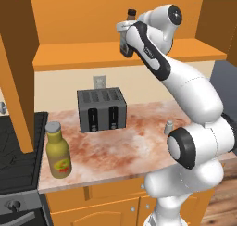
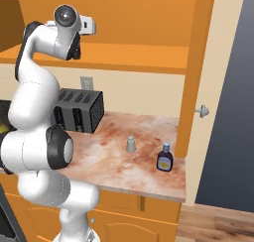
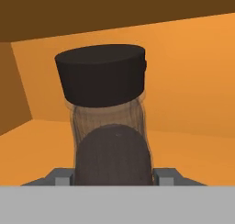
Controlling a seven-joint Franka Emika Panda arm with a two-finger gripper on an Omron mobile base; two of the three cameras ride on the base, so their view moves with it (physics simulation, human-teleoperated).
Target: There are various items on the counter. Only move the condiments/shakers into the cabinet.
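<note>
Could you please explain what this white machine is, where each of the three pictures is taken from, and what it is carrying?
It is a white robot arm on a driving base, in a rendered kitchen. Two pictures come from cameras on the base, behind the arm to its left and right; the third looks along the hand itself.

The end effector is raised to the orange wall cabinet and is shut on a dark brown squeeze bottle with a black cap, seen close up in the hand view.

On the mottled counter stand a dark grey toaster, a tiny grey shaker, a small dark blue-purple bottle and a yellowish bottle with a grey cap.
</note>
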